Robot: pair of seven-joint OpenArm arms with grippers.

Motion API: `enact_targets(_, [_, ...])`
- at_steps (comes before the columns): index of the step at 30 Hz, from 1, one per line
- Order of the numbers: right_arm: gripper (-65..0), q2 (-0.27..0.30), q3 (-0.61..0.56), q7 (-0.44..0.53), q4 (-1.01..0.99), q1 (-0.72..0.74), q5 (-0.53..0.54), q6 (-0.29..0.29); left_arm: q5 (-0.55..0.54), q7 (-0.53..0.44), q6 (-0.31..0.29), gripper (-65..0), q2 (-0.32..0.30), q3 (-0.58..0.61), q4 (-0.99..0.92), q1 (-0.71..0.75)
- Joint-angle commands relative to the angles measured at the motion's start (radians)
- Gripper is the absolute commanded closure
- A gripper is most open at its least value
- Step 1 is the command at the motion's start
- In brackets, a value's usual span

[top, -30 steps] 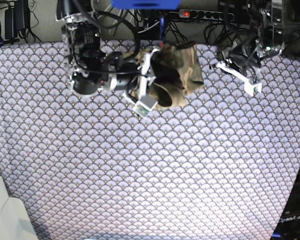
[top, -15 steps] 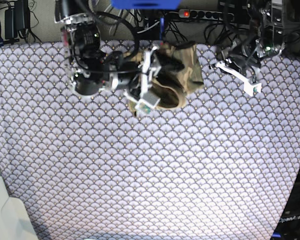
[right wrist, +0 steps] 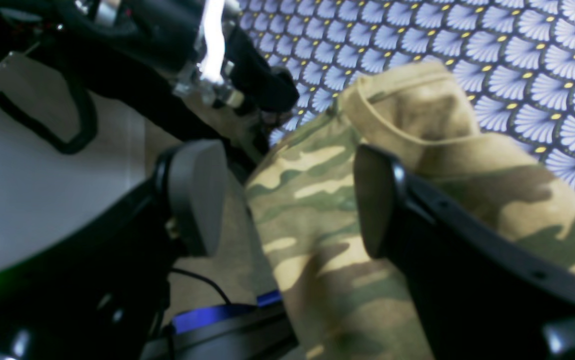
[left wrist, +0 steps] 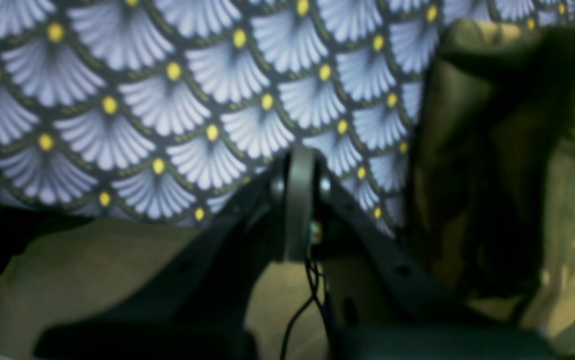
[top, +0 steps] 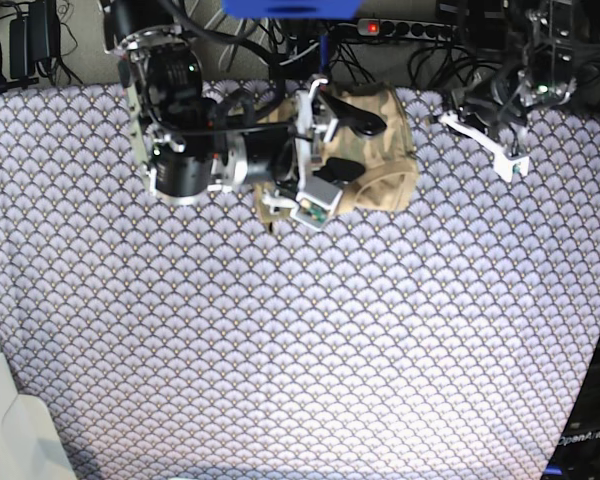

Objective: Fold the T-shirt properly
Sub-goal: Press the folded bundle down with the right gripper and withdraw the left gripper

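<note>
The camouflage T-shirt [top: 380,150] lies as a folded bundle near the back middle of the table. Its tan hem [right wrist: 412,105] shows in the right wrist view. My right gripper [top: 350,145] hovers over the bundle's middle and stands open. In its own view the right gripper [right wrist: 285,200] has the cloth lying loose between its spread fingers, with no pinch on it. My left gripper [top: 458,108] is shut and empty at the back right, apart from the shirt. Seen from its wrist, the left gripper [left wrist: 300,165] points at the tablecloth, with the T-shirt [left wrist: 517,150] blurred off to the right.
The lavender fan-scale tablecloth [top: 300,340] covers the whole table. Cables and a power strip [top: 420,28] run behind the back edge. A pale box corner [top: 10,430] sits at the front left. The floor [left wrist: 92,270] shows past the table edge.
My right gripper has opened and let go of the T-shirt, which now rests flatter on the table. The right arm shifted slightly to the right. The left gripper stayed shut.
</note>
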Motion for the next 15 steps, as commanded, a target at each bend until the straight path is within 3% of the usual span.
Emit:
enact_targets(1, [-41.5,0.003,-0.001,0.022,0.02,0.013,0.027,0.004,0.01,-0.006,0.004,-0.4,-0.029,-0.038,0.025,0.022])
enact_targets(8, [-41.4,0.026,0.001,0.02,0.02,0.047,0.028,0.004,0.008,-0.006,0.002,-0.4,-0.031,-0.162,0.08,0.054])
enact_targets(15, [-41.4,0.086,0.002,0.023,0.019,0.15,0.03,0.004,0.007,-0.009,0.001,-0.4,-0.029,-0.162,0.088,0.062])
